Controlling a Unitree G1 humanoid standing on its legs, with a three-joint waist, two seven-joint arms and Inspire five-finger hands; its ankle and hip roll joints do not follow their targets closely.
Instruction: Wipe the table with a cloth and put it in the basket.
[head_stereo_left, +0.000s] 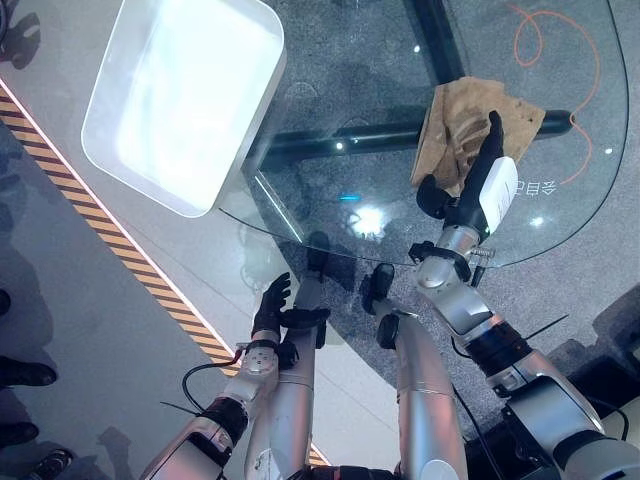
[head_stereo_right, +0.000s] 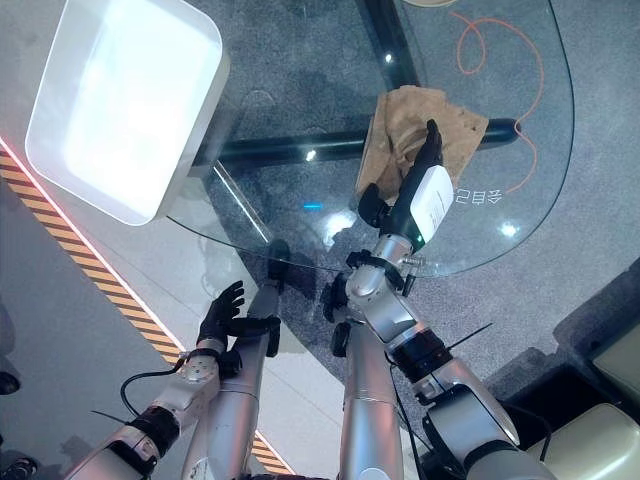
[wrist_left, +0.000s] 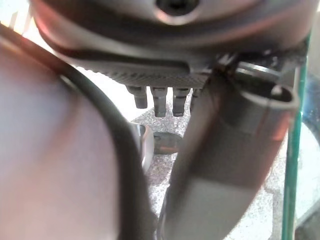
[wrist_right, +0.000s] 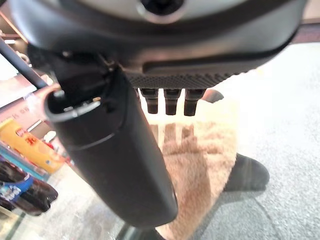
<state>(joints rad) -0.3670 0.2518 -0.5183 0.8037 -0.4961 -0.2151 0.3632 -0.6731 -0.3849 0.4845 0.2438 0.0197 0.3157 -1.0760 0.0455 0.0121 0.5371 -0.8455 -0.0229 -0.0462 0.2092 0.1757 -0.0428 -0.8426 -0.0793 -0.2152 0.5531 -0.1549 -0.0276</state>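
Observation:
A crumpled tan cloth lies on the round glass table, toward its right side. My right hand reaches over the near edge of the glass. Its straight fingers hover open over the cloth's near part, and its thumb juts out beside them. A white basket stands at the table's far left, bright inside. My left hand hangs low below the table's near edge, open and holding nothing.
A black frame bar runs under the glass. An orange line curls across the table top. A yellow-and-black striped line crosses the floor on the left, where a person's shoes stand.

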